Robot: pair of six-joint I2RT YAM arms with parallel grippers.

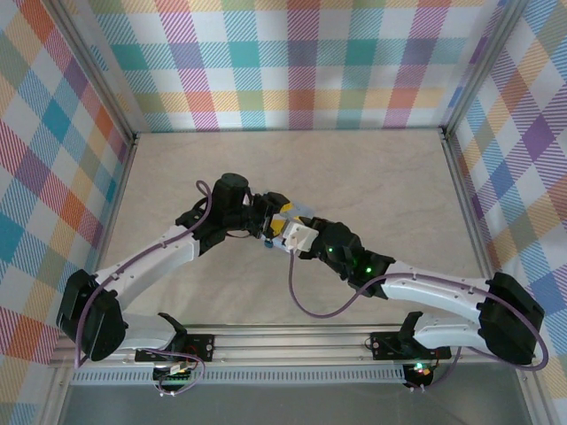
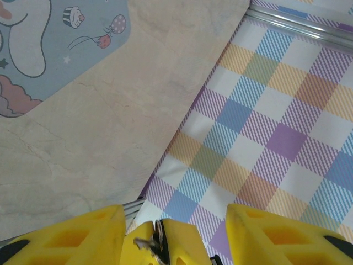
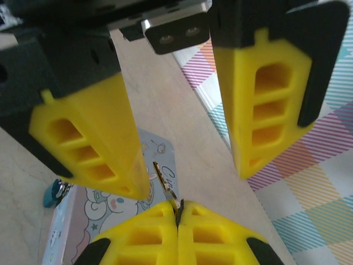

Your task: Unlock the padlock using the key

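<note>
Table (image 3: pixel 165 94): flat, matt, beige with a faint marble vein.
Walls (image 2: pixel 276 138): pastel check fabric print, with a bare metal rail along the foot.
Tin (image 3: pixel 105 212): flat, light-blue, rectangular box with clipped corners. The lid is smooth and printed with cartoon clouds, a cupcake and balloons.
Padlock (image 3: pixel 54 193): very small, rounded, glossy blue body with a greyish metal part at its upper end. Finer detail is too small to read.
Padlock position: on the table at the tin's long edge, low left in the right wrist view. Whether it touches the tin cannot be told. It is clear of both grippers.
Key (image 3: pixel 164 182): thin, bright metal, narrow shank, tilted up and left.
Right gripper (image 3: pixel 178 205): yellow ribbed plastic fingers pressed together, pinching the key's lower end, above the tin.
Left gripper (image 3: pixel 193 179): matching yellow fingers on black mounts, standing apart to either side of the key. One fingertip (image 3: pixel 138 187) is just beside the key and the other is well off. It holds nothing.
</note>
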